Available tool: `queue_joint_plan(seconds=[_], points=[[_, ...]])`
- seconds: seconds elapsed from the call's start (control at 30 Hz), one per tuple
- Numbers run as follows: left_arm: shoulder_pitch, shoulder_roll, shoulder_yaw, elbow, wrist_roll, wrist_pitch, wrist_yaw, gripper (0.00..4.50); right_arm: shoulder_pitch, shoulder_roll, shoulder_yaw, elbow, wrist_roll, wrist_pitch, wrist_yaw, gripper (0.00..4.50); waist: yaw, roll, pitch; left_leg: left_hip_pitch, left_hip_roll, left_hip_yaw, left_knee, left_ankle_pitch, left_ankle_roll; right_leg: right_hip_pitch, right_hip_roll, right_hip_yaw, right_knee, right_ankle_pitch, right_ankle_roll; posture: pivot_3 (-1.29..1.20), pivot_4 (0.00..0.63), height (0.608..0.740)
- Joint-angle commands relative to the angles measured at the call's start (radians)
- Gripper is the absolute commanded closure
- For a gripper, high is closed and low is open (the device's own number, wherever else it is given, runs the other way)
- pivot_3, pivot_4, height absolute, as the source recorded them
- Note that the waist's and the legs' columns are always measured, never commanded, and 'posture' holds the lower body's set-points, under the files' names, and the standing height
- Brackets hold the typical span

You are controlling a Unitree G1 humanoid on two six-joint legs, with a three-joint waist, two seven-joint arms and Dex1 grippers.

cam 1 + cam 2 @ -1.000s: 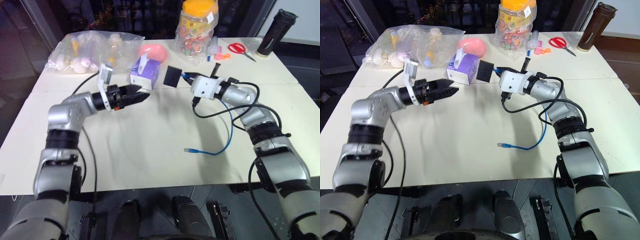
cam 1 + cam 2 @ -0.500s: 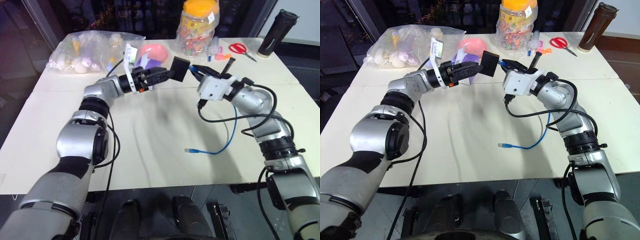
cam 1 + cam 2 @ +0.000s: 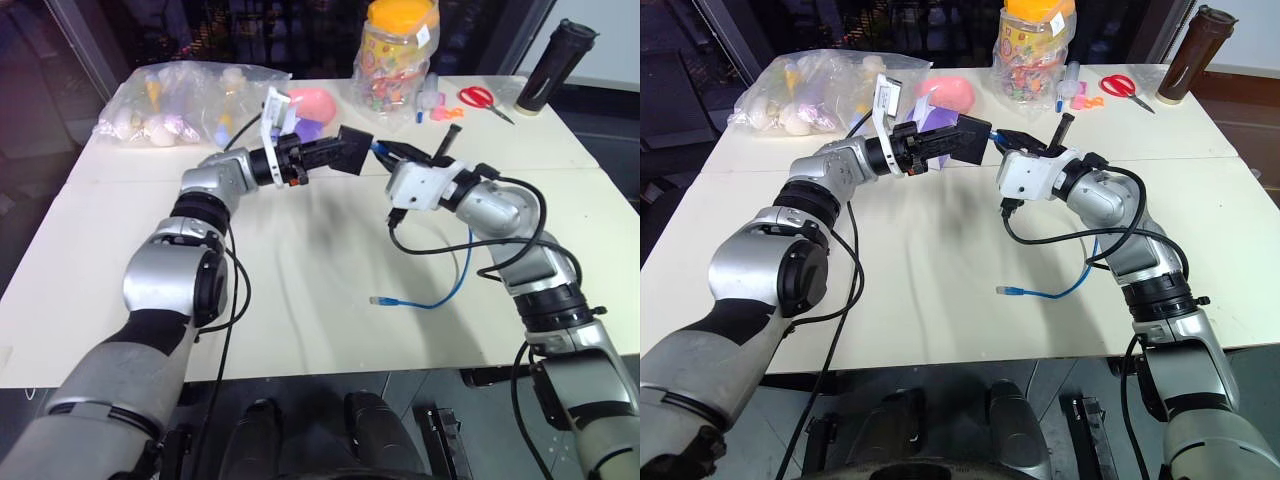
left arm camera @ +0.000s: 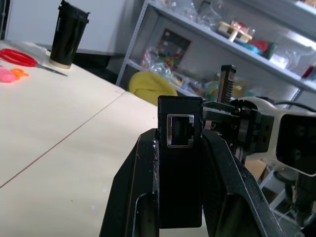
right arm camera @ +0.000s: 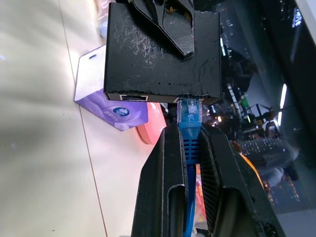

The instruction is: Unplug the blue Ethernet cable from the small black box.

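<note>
Above the worktop (image 3: 300,290), toward twelve o'clock, the left pincer (image 3: 335,152) clamps the small black box (image 3: 354,152); the right pincer (image 5: 190,143) grips the still-plugged blue Ethernet cable (image 5: 189,116).

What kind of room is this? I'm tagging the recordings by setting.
Probably a lab or workshop storeroom: metal shelving crowded with supplies, and a plain white table scattered with odd test items like scissors and a candy jar.

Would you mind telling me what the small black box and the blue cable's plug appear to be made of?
The small black box looks like matte black plastic or painted metal; fine pale scratches cover its face. The blue Ethernet cable ends in a translucent blue plug, likely moulded plastic, with a ribbed boot.
</note>
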Motion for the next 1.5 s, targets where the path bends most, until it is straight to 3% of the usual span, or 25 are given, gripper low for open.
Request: queue_joint_plan(seconds=[0.03, 0.13, 0.2, 0.33, 0.43, 0.53, 0.63, 0.83, 1.43, 1.5], points=[[-0.010, 0.010, 0.026, -0.013, 0.009, -0.013, 0.017, 4.01, -0.002, -0.009, -0.021, -0.083, 0.024, -0.004, 0.017, 3.58, 0.000, 0.000, 0.000, 0.000, 0.000, 0.000, 0.000, 0.000, 0.000, 0.000, 0.000, 0.000, 0.000, 0.000, 0.000, 0.00, 0.150, 0.739], [0.001, 0.016, 0.061, -0.022, -0.018, 0.024, 0.023, 4.01, 0.100, 0.003, -0.119, -0.181, 0.110, 0.170, 0.030, 2.36, 0.001, 0.000, 0.000, 0.000, 0.000, -0.001, 0.000, 0.000, 0.000, 0.000, 0.000, 0.000, 0.000, 0.000, 0.000, 0.00, 0.150, 0.739], [0.006, 0.020, 0.089, -0.028, -0.039, 0.056, 0.021, 4.01, 0.163, 0.057, -0.201, -0.274, 0.245, 0.342, 0.037, 2.36, 0.006, 0.000, 0.000, 0.000, 0.000, -0.002, 0.000, 0.000, 0.000, 0.000, 0.000, -0.001, 0.000, 0.000, 0.001, 0.00, 0.150, 0.739], [0.012, 0.020, 0.160, -0.059, -0.112, 0.181, -0.006, 4.01, 0.277, 0.277, -0.423, -0.558, 0.839, 0.853, -0.032, 2.36, 0.011, 0.000, 0.000, -0.001, 0.000, -0.003, 0.001, 0.000, 0.000, 0.000, 0.000, -0.002, 0.002, 0.000, 0.000, 0.00, 0.150, 0.739], [0.021, 0.010, 0.193, -0.102, -0.162, 0.280, -0.025, 4.01, 0.306, 0.411, -0.527, -0.652, 1.216, 1.022, -0.175, 2.36, 0.010, 0.000, 0.000, 0.000, 0.001, -0.004, 0.000, 0.000, 0.000, 0.000, 0.000, -0.002, 0.003, 0.000, 0.000, 0.00, 0.150, 0.739], [0.041, 0.004, 0.189, -0.162, -0.190, 0.373, -0.074, 4.01, 0.311, 0.468, -0.558, -0.668, 1.385, 1.062, -0.266, 2.36, 0.011, 0.000, 0.000, 0.000, 0.001, -0.005, 0.000, 0.000, 0.000, 0.001, 0.000, -0.003, 0.003, 0.000, 0.000, 0.00, 0.150, 0.739], [0.084, -0.006, 0.154, -0.247, -0.195, 0.443, -0.114, 4.01, 0.300, 0.504, -0.565, -0.656, 1.464, 1.040, -0.348, 2.36, 0.011, 0.000, 0.000, 0.001, 0.001, -0.004, 0.000, 0.000, 0.000, 0.001, 0.000, -0.003, 0.003, 0.000, -0.001, 0.00, 0.150, 0.739], [0.158, -0.042, 0.111, -0.383, -0.217, 0.530, -0.117, 4.01, 0.276, 0.492, -0.494, -0.637, 1.476, 1.013, -0.361, 2.36, 0.012, 0.000, 0.000, 0.000, 0.001, -0.004, 0.000, 0.000, 0.000, 0.001, 0.000, -0.003, 0.002, 0.000, 0.000, 0.00, 0.150, 0.739], [0.205, -0.064, 0.094, -0.475, -0.275, 0.574, -0.057, 4.01, 0.264, 0.461, -0.436, -0.587, 1.486, 0.953, -0.337, 2.36, 0.024, 0.000, 0.000, 0.000, 0.001, -0.004, 0.000, 0.000, 0.000, 0.001, 0.000, -0.003, 0.002, 0.000, 0.000, 0.00, 0.150, 0.739], [0.205, -0.063, 0.095, -0.476, -0.278, 0.576, -0.055, 4.01, 0.262, 0.463, -0.431, -0.582, 1.485, 0.948, -0.335, 2.86, 0.024, 0.000, 0.000, 0.000, 0.001, -0.004, 0.000, 0.000, 0.000, 0.001, 0.000, -0.003, 0.002, 0.000, 0.000, 0.00, 0.150, 0.739]])
